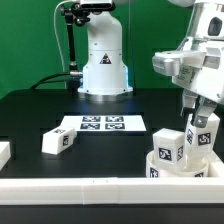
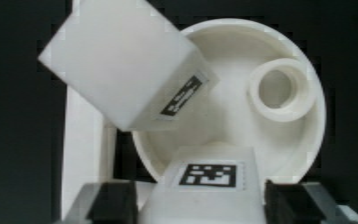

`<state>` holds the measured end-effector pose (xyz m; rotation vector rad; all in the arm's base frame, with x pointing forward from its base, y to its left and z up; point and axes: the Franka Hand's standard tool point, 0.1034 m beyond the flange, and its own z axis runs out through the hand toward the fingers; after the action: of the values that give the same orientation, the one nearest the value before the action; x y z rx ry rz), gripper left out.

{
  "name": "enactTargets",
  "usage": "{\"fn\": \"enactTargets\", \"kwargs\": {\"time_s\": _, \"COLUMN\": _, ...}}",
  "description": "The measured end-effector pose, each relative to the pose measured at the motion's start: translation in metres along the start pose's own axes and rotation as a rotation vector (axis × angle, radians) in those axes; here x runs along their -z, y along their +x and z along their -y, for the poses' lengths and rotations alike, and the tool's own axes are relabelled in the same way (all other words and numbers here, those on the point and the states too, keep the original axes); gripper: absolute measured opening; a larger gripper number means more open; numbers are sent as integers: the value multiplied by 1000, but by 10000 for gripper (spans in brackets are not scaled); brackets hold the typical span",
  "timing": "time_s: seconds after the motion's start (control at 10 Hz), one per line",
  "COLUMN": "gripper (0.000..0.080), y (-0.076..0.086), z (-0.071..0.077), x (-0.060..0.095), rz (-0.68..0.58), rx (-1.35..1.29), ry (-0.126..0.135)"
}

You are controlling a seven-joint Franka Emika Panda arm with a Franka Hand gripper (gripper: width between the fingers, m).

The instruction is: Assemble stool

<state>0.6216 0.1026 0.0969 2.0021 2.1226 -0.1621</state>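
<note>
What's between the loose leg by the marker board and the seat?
Exterior view: only bare table between loose leg and seat; the marker board lies behind that line.

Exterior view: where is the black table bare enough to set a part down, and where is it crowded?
Bare: between the flat white marker board and the long white front rail. Crowded: exterior view's right, around the round white plastic seat.

Black table [image 1: 30,115] carries the marker board [image 1: 100,124], flat near its middle with the tags facing up. A white rail [image 1: 70,188] runs along the table's near edge, well apart from the marker board. Behind the table, a black stand [image 1: 70,45] with cables rises against a green backdrop [image 1: 30,30].
</note>
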Motion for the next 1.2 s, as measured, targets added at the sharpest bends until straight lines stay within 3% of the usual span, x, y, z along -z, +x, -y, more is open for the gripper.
{"fn": "enactTargets", "kwargs": {"time_s": 0.4, "gripper": 345, "y": -3, "z": 0, "x": -1, "rz": -5, "rx": -113, "ry": 4}}
{"fn": "enactTargets", "kwargs": {"time_s": 0.7, "gripper": 346, "y": -9, "z": -1, "x": -3, "rz": -10, "rx": -384, "ry": 9}}
{"fn": "enactTargets", "kwargs": {"time_s": 1.2, "gripper": 346, "y": -5, "z": 0, "x": -1, "rz": -4, "rx": -799, "ry": 18}}
